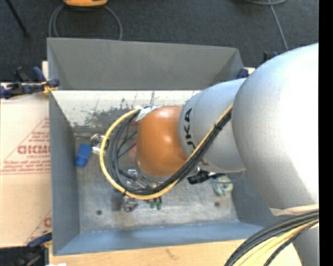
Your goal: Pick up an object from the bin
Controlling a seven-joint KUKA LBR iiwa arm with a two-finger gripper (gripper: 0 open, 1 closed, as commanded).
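Because the arm's orange cover [160,142] hangs low over the bin [64,204], it screens the gripper [129,203] beneath, so whether that is spread or closed I cannot tell; nearest it, a small green piece [154,204] lies just below the cover, a blue block [82,155] well to its left.
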